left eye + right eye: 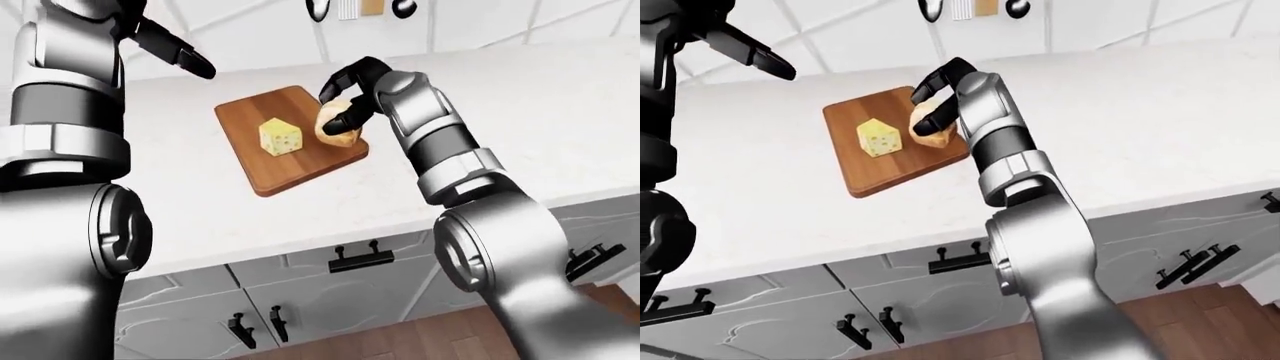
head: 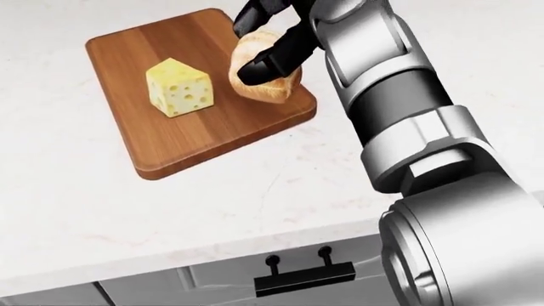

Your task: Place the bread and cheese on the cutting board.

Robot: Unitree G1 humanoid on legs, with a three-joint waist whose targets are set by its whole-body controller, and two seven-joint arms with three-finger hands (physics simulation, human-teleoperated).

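Detail is given most closely by the head view, where the right robot hand [image 2: 268,44] is seen with its dark fingers [image 2: 273,58] curled round the bread [image 2: 270,86], the loaf touching the cutting board [image 2: 170,140] near its right edge. The left robot hand [image 1: 175,51] is cut out of that view; it is shown only in the two eye views, raised above the tabletop [image 1: 520,127] to the upper left of the board, well apart from it, its fingers extended and nothing held between them. The wall above the tabletop, with small items hung at the top edge [image 1: 358,7], is likewise shown only in the eye views, too cropped to be identified.

On the cutting board two things are carried: the cheese [image 2: 178,87], a pale yellow wedge with holes, set upright near the board's middle, and the bread just beside it to the right, the two not touching. The upper part of the bread is hidden by the right hand's fingers in every view.

Below the tabletop, grey cabinet fronts with black handles [image 1: 361,259] are seen, and a strip of wooden floor [image 1: 400,341] at the bottom. Much of the left-eye view's left side is blocked by the left arm.
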